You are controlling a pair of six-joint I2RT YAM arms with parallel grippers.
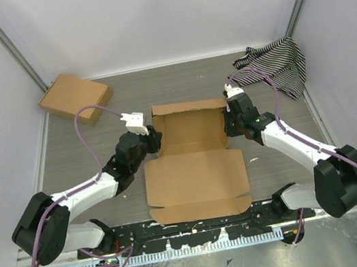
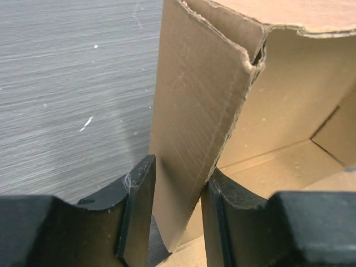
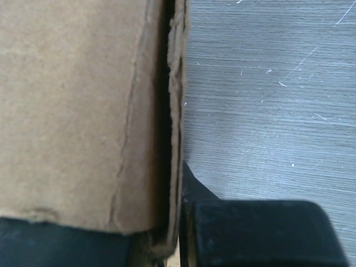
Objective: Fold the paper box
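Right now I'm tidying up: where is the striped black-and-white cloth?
In the top view the striped black-and-white cloth lies crumpled in the table's far right corner, just beyond the right gripper at the brown cardboard paper box.
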